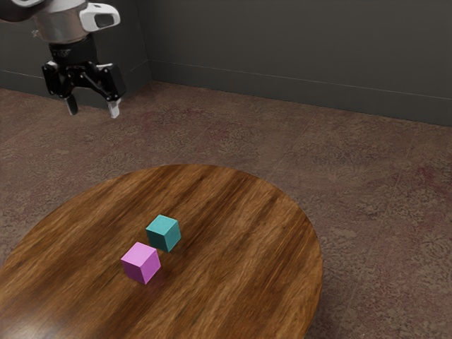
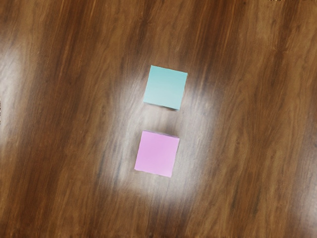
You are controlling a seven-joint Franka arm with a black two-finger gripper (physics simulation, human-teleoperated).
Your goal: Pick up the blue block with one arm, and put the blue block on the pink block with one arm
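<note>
Teal-blue block (image 1: 163, 232) flat on table, just beside pink block (image 1: 140, 263)

Here's the count: one round, dark wooden desk (image 1: 268, 212). On the desk, two small cubes in all: one teal-blue block (image 1: 163, 232), one pink block (image 1: 140, 262), a single one of each colour. Up above the desk, one black gripper (image 1: 92, 111) with two fingers (image 1: 114, 109), carried by one white robot arm (image 1: 67, 18). The wrist view agrees: two cubes, one desk.

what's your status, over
Gripper open, empty, high over the table. Blue block on the table, untouched, just apart from pink block. Nothing on top of either.
</note>
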